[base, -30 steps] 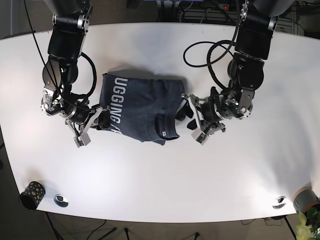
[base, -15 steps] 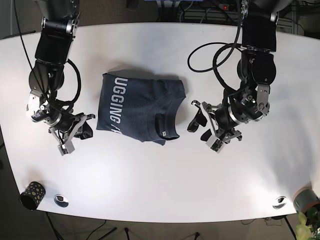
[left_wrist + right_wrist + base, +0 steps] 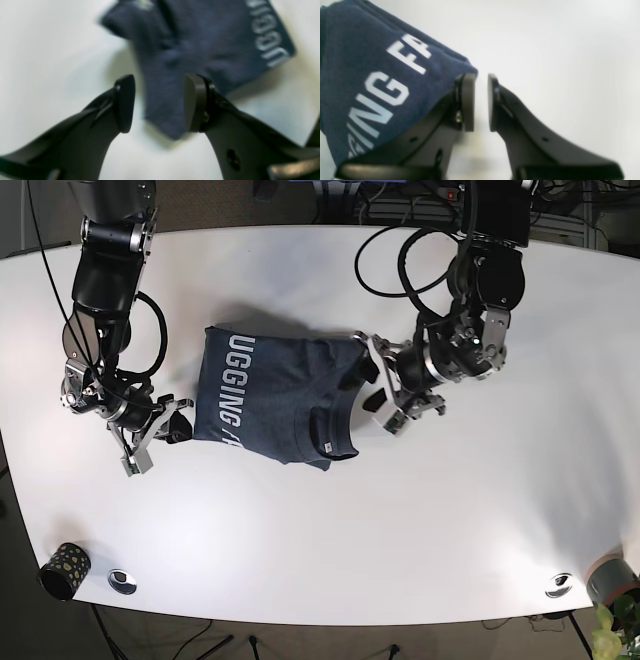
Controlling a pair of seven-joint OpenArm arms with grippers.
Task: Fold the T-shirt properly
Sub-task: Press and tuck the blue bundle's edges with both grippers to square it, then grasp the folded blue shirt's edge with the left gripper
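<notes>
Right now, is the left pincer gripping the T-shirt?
No, the left pincer is open, with nothing between its fingers; the T-shirt lies behind it.

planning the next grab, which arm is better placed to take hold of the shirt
Left. Its open hand straddles a corner of the folded navy cotton T-shirt; the right hand sits beside the shirt's edge, jaws nearly closed on nothing.

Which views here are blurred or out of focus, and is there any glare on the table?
Left wrist view: T-shirt smeared and soft, left gripper fingers sharper. Right wrist view: shirt lettering mildly soft, right gripper fairly crisp. Base view: sharp overall, with bright washed-out patches on the white table toward its lower edge and soft shadows beside the shirt.
</notes>
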